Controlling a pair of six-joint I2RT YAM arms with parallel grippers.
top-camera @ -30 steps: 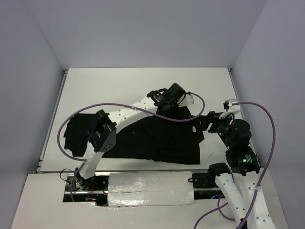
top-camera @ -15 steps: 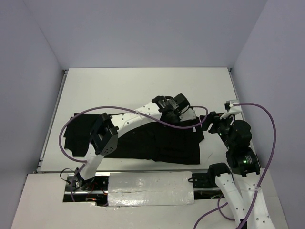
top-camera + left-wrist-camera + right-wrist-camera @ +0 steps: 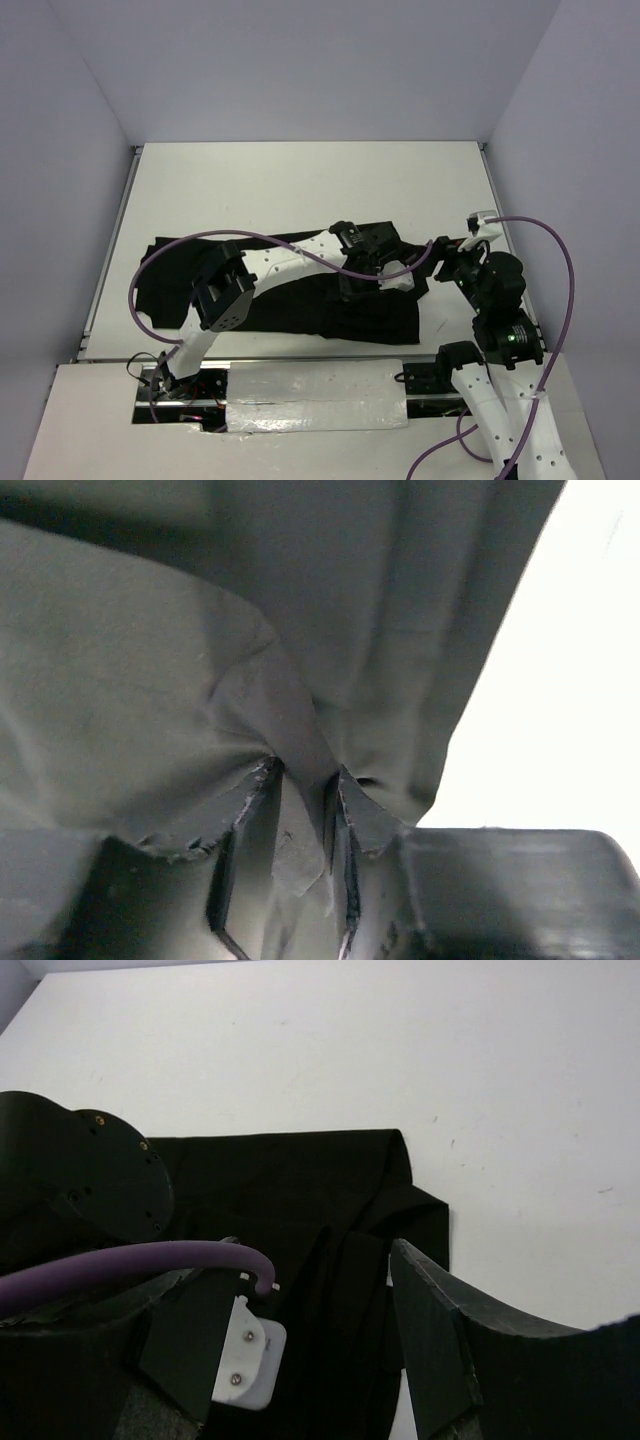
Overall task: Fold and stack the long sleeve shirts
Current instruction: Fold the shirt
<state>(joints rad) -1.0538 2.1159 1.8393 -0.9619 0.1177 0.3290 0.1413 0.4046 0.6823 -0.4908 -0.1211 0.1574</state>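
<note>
Shirt [image 3: 290,310] now lies folded on the bench [image 3: 300,190]. The left fingers [image 3: 235,860] have lowered it and are loosening, though I cannot tell if they have released. The right fingers [image 3: 440,1340] hover wide and empty.

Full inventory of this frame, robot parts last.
shirt: 1, black, spread across the near half of the table
table: 1, white, fills the enclosure floor
silvery sheet: 1, grey, near edge between the arm bases
cables: 2, purple, one looping along each arm
left arm: 1, white and black, stretched over the shirt
right arm: 1, black and white, by the shirt's right edge
left gripper: 1, dark, jaws apart, shirt fold between
right gripper: 1, black, open, empty
</note>
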